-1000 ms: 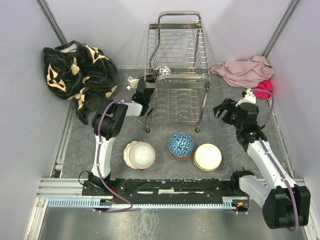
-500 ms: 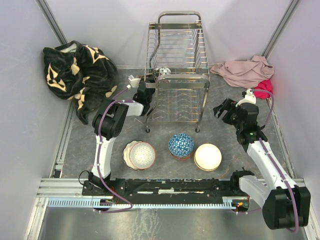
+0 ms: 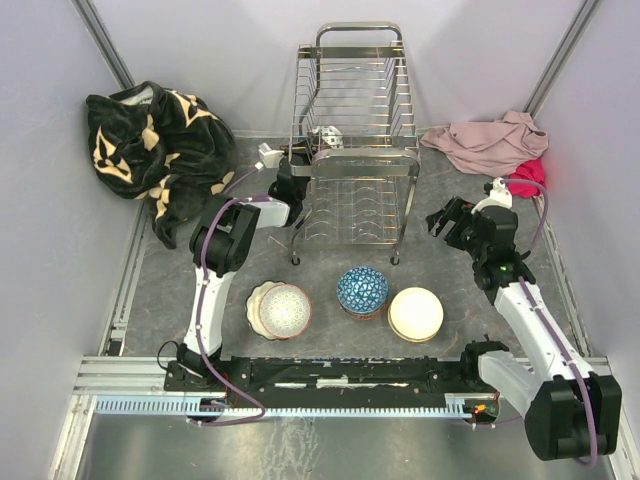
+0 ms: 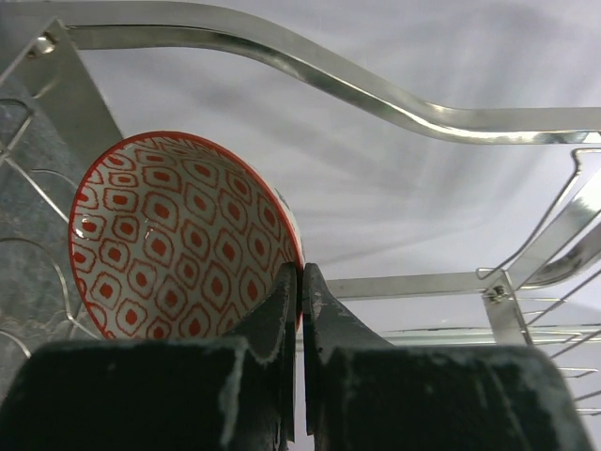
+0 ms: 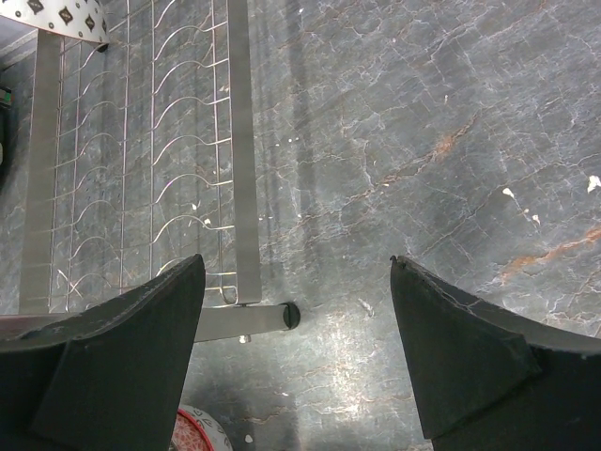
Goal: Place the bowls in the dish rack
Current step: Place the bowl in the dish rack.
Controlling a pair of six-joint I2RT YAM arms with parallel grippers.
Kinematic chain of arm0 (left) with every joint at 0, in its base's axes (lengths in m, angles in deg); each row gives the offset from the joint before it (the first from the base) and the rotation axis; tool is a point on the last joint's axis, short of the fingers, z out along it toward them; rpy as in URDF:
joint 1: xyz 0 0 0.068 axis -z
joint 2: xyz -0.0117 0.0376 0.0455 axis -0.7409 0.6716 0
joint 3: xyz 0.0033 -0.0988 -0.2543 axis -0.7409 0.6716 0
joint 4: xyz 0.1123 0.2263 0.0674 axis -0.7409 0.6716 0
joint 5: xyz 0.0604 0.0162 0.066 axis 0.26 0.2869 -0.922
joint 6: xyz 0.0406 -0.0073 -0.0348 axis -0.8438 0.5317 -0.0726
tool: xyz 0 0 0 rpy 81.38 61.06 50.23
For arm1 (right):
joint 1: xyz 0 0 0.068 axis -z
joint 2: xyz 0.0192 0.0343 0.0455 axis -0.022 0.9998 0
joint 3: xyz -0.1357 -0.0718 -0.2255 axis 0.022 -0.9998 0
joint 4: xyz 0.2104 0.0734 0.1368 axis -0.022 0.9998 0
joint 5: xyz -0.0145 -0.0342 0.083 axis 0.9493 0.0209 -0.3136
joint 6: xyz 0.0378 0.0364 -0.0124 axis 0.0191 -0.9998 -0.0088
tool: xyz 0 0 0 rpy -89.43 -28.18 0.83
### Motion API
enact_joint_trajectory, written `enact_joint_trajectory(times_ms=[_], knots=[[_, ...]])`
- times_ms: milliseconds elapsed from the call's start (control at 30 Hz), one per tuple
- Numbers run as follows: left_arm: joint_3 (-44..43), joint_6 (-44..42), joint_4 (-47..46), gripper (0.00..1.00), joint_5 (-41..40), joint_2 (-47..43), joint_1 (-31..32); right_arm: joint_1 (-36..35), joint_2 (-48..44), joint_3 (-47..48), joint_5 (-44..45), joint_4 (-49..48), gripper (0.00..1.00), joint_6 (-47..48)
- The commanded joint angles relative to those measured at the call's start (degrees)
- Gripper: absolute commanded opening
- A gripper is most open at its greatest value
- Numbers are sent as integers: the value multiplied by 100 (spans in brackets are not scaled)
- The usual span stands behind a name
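The chrome two-tier dish rack (image 3: 355, 140) stands at the back middle of the table. My left gripper (image 3: 296, 165) is at the rack's left end, shut on the rim of a white bowl with red diamonds (image 4: 178, 240), held on edge inside the rack under its looped handle (image 4: 310, 61). A small part of this bowl shows in the top view (image 3: 325, 137). Three stacks of bowls sit in front of the rack: a red-patterned one (image 3: 280, 309), a blue one (image 3: 362, 290) and a cream one (image 3: 415, 313). My right gripper (image 3: 447, 218) is open and empty, right of the rack.
A black and tan blanket (image 3: 150, 145) lies at the back left. Pink cloth (image 3: 488, 140) and a red cloth (image 3: 528, 177) lie at the back right. The right wrist view shows the rack's lower tier (image 5: 141, 160) and foot (image 5: 289, 316) on the grey marbled table.
My left gripper has lifted slightly up and back along the rack's left end with the bowl. The right arm has not moved.
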Motion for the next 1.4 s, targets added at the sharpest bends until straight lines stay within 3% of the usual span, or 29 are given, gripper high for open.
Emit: enact_joint_trajectory(times_ms=[0, 433, 700, 1067, 1367], knots=[[-55, -441, -454, 3, -172, -33, -17, 22, -115, 186, -86, -125, 87, -18], [417, -846, -139, 3, -283, -149, -26, 18, -158, 204, -61, -74, 87, -18], [791, -1422, 989, 3, -429, -774, -16, 18, -196, 217, -47, -54, 88, -27], [115, -1681, 2381, 4, -355, -840, 140, 18, -207, 228, -58, -55, 88, -27], [-472, -1781, 2876, 29, -216, -618, 153, 25, -221, 234, -84, -46, 88, -26]])
